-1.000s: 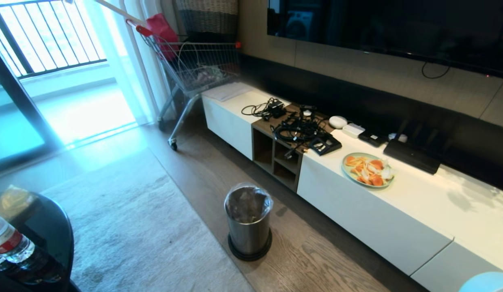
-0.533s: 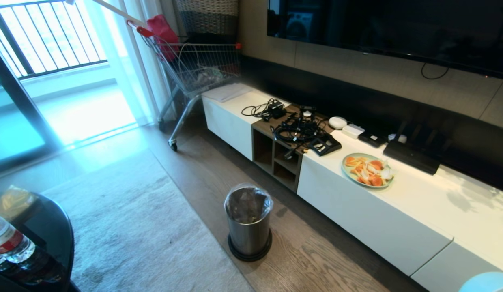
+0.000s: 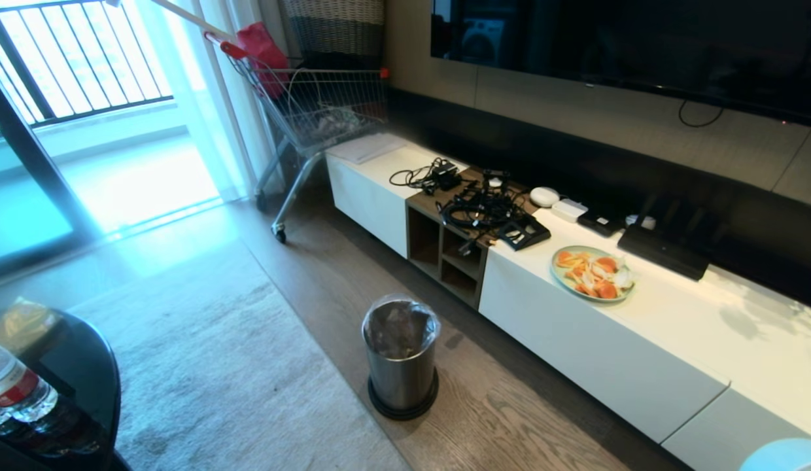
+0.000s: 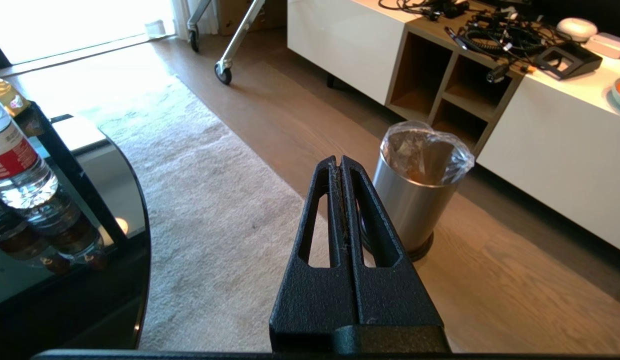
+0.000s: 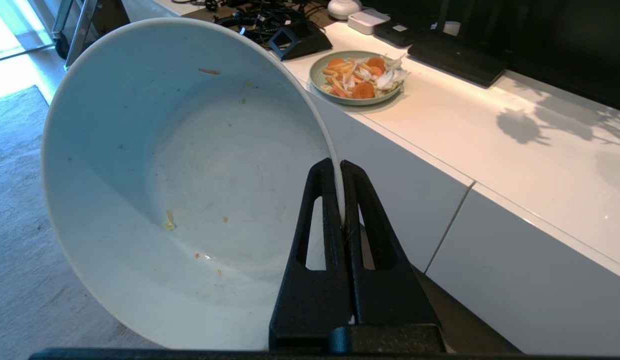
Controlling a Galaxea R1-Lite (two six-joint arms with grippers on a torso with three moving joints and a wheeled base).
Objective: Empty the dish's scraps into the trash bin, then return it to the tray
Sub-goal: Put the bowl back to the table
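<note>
Right wrist view gives me what the others lack: my right gripper [image 5: 338,172] is pinched tight on the rim of the bowl [image 5: 180,180], which sits tilted and nearly bare, only a few crumbs [image 5: 168,223] clinging inside. I judge it light but glossy, slippery and breakable, so a rim pinch is thin; a deeper bite on the wall would be safer. Left wrist view shows my left gripper [image 4: 340,165] closed on nothing, above the rug, with the bin [image 4: 415,200] beyond. Head view shows the bin [image 3: 400,356] on the floor, neither arm, and no tray.
</note>
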